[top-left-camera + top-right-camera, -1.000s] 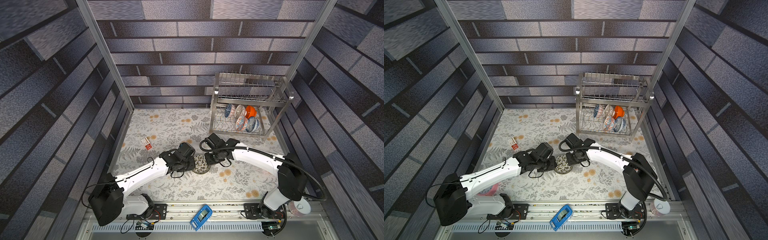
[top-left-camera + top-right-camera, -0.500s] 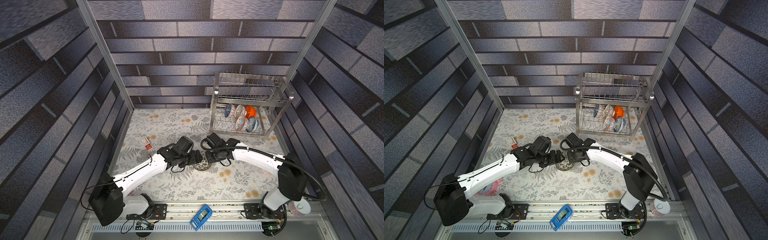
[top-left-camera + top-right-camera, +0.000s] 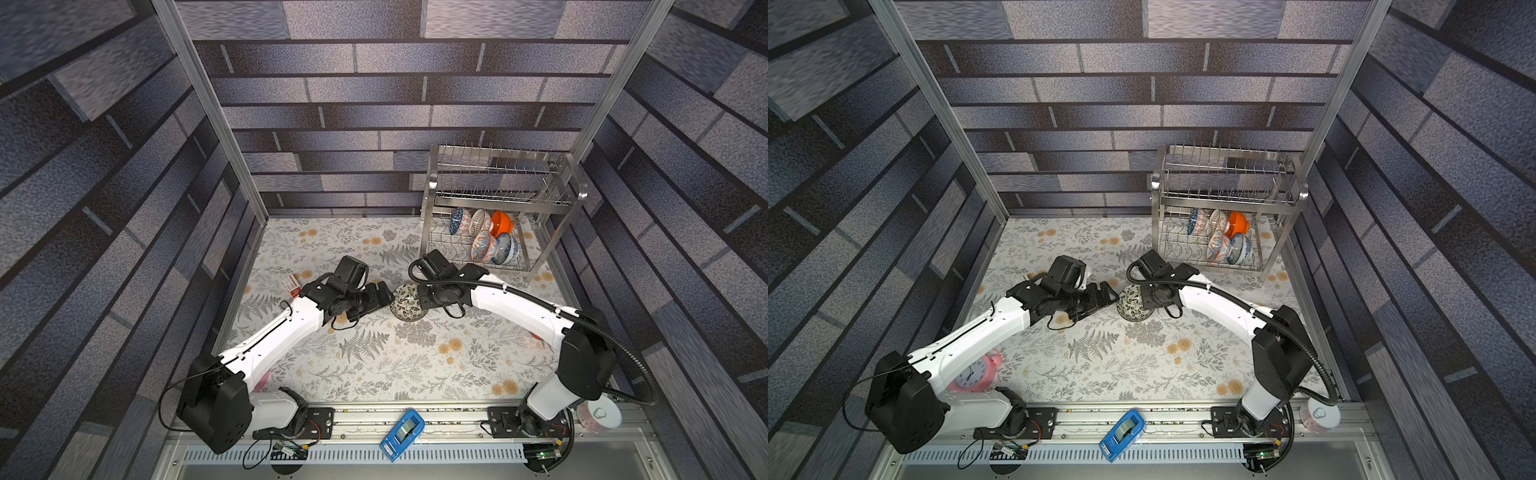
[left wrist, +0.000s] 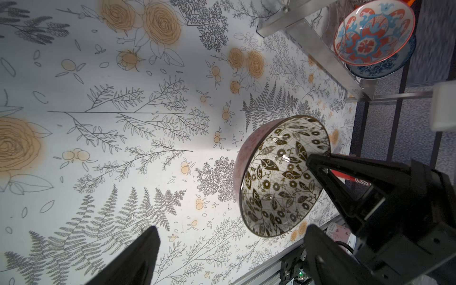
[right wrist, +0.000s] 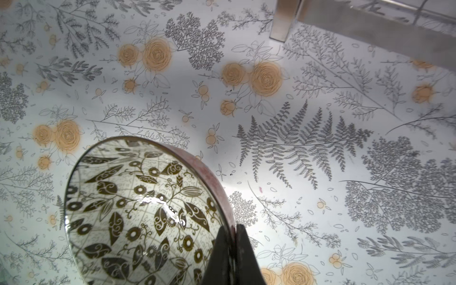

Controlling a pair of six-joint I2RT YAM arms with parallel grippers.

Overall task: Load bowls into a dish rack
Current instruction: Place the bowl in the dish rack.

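Bright even light, bowl glare, blurred edges

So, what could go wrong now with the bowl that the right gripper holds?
1. The right gripper pinches only the rim of the tilted bowl. The open left gripper gives no support, so it may swing or slip.
2. The left gripper is close beside the bowl, so lifting could bump it.
3. The lower tier of the rack holds five bowls close together, so the sixth may knock them.
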